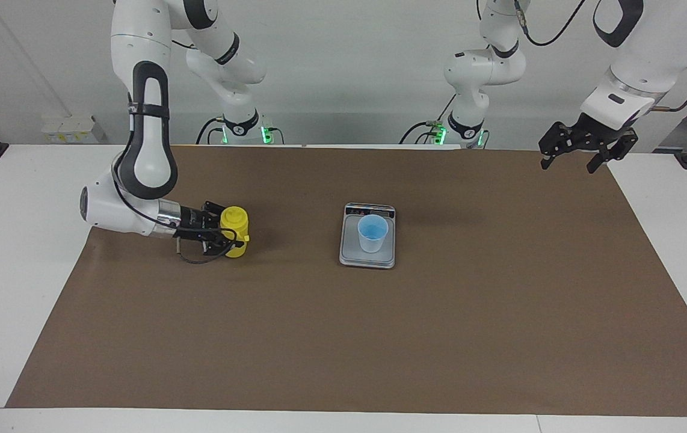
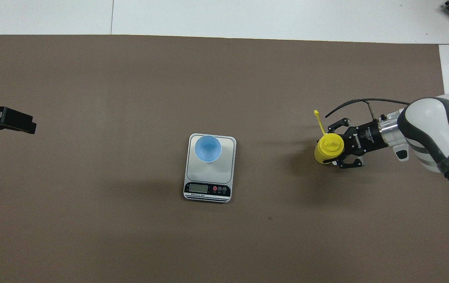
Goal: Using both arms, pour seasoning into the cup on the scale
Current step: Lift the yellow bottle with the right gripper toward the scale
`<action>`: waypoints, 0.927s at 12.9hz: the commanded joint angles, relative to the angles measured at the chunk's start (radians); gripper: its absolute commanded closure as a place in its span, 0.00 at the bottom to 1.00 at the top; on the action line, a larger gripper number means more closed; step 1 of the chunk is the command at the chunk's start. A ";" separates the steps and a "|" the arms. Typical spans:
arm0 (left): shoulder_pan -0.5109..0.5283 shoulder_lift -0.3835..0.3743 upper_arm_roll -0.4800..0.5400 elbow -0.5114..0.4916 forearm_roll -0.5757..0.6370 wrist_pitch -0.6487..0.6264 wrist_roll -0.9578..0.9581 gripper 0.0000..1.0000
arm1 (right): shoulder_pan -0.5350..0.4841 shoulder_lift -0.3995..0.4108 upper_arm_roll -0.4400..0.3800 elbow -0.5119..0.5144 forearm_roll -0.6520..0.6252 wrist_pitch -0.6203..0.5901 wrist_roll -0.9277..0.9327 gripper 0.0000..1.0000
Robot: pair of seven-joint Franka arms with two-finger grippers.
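In the facing view, the right hand [image 1: 227, 233] reaches in sideways, low over the brown mat [image 1: 440, 337] toward the right arm's end of the desk [image 1: 12, 270], its fingers set around the upright yellow seasoning [image 1: 235, 231]; they seem closed on it, though contact is hard to confirm. The cup [image 1: 373, 233] stands on the scale [image 1: 367, 257] at mid-desk. The left hand [image 1: 578, 150] waits, fingers spread and empty, above the desk's corner nearest the left arm's base. From overhead, the right hand [image 2: 336, 147] flanks the seasoning [image 2: 328, 147], whose tethered cap sticks outward; the cup [image 2: 208, 148] sits on the scale [image 2: 209, 173] at the end away from the display; the left hand [image 2: 6, 121] shows at the left arm's edge.
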 commanded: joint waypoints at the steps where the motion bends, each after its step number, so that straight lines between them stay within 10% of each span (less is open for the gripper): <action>1: 0.011 0.016 -0.006 0.027 -0.015 -0.011 0.019 0.00 | 0.093 -0.079 -0.001 -0.021 -0.054 0.106 0.175 1.00; 12: 0.004 0.013 -0.006 0.018 -0.015 0.012 0.010 0.00 | 0.560 0.025 0.000 0.290 -0.900 0.207 0.887 1.00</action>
